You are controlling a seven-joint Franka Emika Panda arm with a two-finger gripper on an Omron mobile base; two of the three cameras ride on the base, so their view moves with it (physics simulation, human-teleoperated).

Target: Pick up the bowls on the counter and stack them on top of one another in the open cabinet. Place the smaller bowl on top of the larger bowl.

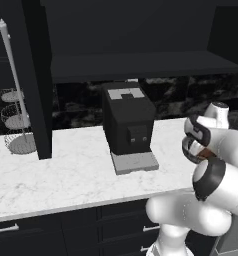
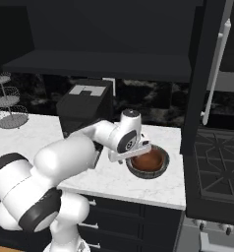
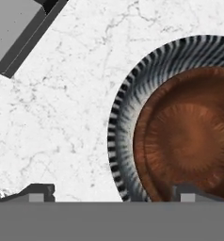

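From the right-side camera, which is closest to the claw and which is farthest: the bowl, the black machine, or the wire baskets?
1. Bowl: right under the claw, on the counter.
2. Black machine: behind it, to the left.
3. Wire baskets: far left end.

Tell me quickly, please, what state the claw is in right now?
Claw: open, holding nothing; one fingertip is over the counter, the other over the bowl, straddling its rim.

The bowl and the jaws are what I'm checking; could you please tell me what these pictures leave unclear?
- Bowl: in the right base view the hand covers its far-left rim; in the hand view its right side is cut off by the frame edge.
- Gripper: only the fingertips show, one outside the rim and one over the inside, so whether the jaws touch the bowl is unclear.
- Second bowl: none visible on the counter.
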